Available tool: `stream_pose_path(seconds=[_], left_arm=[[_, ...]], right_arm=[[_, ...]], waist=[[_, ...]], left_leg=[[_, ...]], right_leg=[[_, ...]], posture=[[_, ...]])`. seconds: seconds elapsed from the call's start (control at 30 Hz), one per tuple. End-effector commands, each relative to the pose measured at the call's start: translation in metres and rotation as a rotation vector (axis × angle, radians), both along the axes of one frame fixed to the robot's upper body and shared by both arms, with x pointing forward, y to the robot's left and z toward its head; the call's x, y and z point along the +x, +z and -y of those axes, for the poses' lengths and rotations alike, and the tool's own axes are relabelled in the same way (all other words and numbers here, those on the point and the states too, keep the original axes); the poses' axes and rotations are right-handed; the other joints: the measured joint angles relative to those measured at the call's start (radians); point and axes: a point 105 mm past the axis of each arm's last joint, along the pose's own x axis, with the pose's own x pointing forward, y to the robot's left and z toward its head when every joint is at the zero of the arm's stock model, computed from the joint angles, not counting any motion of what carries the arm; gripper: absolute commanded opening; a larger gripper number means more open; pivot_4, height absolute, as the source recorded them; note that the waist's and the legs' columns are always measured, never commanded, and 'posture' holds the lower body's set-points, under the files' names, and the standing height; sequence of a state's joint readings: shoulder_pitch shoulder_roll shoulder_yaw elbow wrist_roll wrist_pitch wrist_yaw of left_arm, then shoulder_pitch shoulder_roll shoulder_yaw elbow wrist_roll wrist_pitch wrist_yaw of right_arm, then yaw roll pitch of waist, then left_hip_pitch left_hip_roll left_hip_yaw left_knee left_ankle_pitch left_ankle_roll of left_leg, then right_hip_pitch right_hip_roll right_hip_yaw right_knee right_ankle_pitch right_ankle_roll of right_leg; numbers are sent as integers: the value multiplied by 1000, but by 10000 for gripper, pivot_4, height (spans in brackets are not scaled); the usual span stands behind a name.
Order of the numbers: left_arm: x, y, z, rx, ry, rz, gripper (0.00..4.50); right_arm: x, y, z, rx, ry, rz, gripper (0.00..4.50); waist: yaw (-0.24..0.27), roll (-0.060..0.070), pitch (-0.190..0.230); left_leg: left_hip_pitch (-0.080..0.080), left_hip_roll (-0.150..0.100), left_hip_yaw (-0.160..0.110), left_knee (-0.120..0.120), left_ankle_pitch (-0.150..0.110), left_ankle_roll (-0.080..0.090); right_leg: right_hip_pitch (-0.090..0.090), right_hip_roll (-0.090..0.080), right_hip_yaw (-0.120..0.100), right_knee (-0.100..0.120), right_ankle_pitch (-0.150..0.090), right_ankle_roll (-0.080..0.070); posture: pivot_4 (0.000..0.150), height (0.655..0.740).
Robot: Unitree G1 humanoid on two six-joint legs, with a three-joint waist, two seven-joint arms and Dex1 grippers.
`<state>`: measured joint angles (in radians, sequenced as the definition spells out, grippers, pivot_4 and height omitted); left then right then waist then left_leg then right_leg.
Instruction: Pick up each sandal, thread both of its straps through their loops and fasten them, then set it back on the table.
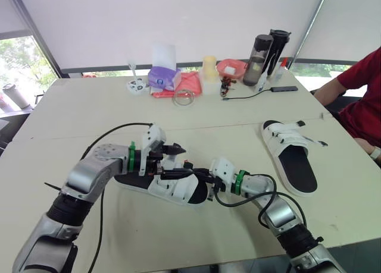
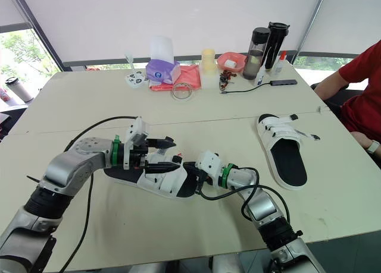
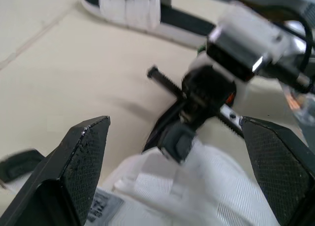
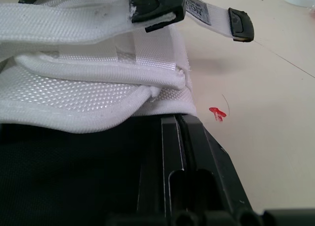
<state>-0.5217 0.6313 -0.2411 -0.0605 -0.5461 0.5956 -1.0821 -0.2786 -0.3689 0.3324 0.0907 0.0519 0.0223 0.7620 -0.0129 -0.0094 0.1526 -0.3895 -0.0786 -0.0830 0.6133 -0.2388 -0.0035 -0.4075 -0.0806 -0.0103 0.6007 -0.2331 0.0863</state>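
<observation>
A white-strapped sandal with a black footbed (image 1: 178, 191) lies on the table between my two grippers. My left gripper (image 1: 177, 160) hovers just above its straps (image 3: 197, 186), fingers (image 3: 83, 152) spread wide and holding nothing. My right gripper (image 1: 204, 179) lies low at the sandal's right end. Its two fingers (image 4: 192, 152) are pressed together, their tips tucked against the edge of the white upper (image 4: 98, 88). A loose strap end with a black tip (image 4: 240, 24) sticks out past a black loop (image 4: 157, 4). The second sandal (image 1: 292, 154) rests flat at the right.
A person in a red sleeve (image 1: 357, 85) sits at the table's right edge. Bottles (image 1: 265, 53), a pink bowl (image 1: 231, 66), a purple pack (image 1: 164, 77) and a cable (image 1: 250, 94) line the far edge. Bare tabletop (image 1: 226, 130) lies between them and the sandals.
</observation>
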Motion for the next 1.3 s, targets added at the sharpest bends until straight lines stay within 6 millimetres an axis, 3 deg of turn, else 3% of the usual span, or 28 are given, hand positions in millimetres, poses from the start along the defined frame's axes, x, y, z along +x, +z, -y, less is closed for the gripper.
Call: stream_pose_path(seconds=[0.03, 0.07, 0.17, 0.4, 0.67, 0.83, 0.97, 1.3], left_arm=[[1, 4, 0, 20, -88, -12, 43659], [2, 4, 0, 18, -97, -23, 43659], [5, 10, 2, -11, -118, -40, 34683], [-2, 8, 5, -1, -167, -63, 157], [-6, 10, 2, 1, -177, -80, 157], [-9, 54, 3, -175, -178, -141, 157], [-7, 72, 2, -256, -159, -165, 157], [20, 51, 4, -219, -18, -142, 157]], right_arm=[[-6, -48, 16, -113, -63, -159, 0], [-6, -48, 16, -113, -64, -158, 0], [-6, -49, 16, -111, -68, -158, 0], [-7, -49, 17, -111, -74, -157, 0], [-6, -49, 17, -113, -74, -153, 0], [-6, -49, 17, -114, -72, -152, 0], [-5, -49, 17, -115, -71, -153, 0], [-4, -49, 17, -113, -73, -152, 0]], waist=[[1, 0, 0], [0, -1, 0], [0, -1, 0], [-1, -1, 0], [-1, -1, 1], [-1, -3, 2], [-2, -3, 3], [0, -3, 3]], left_leg=[[0, 0, 0, 0, 0, 0], [0, 0, 0, 0, 0, 0], [0, 0, 0, 0, 0, 1], [0, 0, 0, 0, 1, 2], [0, 0, 0, 0, 1, 2], [0, 0, 0, 0, 1, 2], [0, 0, 0, 0, 1, 2], [1, 0, 0, 1, 1, 2]], right_leg=[[0, 0, 0, 0, 0, 0], [0, 0, 0, 0, 0, 0], [0, 0, 0, 0, 0, 0], [0, 0, 0, 1, 0, 0], [0, 0, 0, 1, 0, 0], [0, 0, 0, 2, 0, 0], [0, 0, -1, 2, 0, 1], [0, 1, -1, 3, 0, 0]], posture=[[1500, 7400], [1500, 7400], [1500, 7400], [1500, 7400], [1500, 7400], [1500, 7400], [1500, 7400], [1500, 7400]])
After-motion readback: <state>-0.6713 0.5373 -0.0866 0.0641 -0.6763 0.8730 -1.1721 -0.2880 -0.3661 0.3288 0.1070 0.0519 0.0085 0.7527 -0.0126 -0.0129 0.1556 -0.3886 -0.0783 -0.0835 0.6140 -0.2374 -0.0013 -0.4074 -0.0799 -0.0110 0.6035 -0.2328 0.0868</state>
